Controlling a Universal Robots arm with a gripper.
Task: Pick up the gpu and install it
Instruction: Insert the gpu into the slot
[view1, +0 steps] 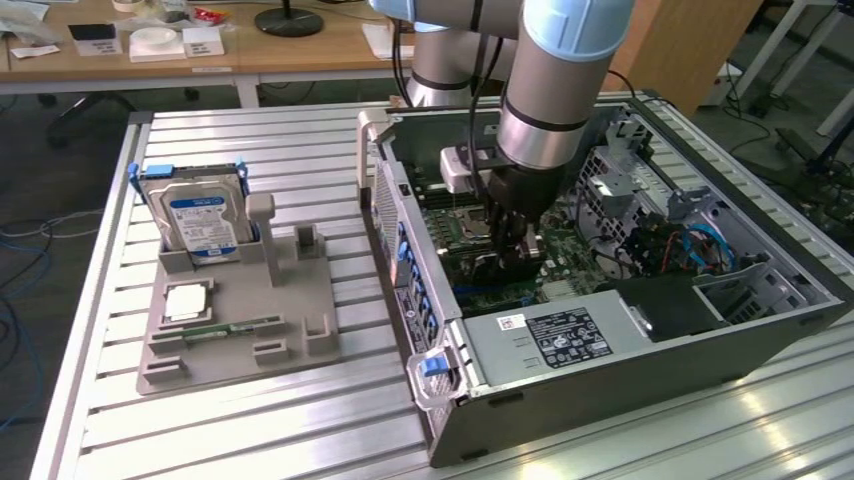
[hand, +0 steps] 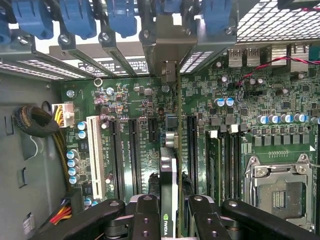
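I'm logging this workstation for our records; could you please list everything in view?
computer case: one, grey, open, exterior view's right
motherboard: one, green, inside the case
power supply: one, silver, near corner of the case
gpu: one, dark, edge-on between the jaws, over the motherboard slots
hard drive: one, silver with blue label, upright in the grey holder
holder: one, grey, on the table, exterior view's left
RAM stick: one, green, lying in the holder
table: one, ribbed aluminium
gripper: one, black, closed on the gpu
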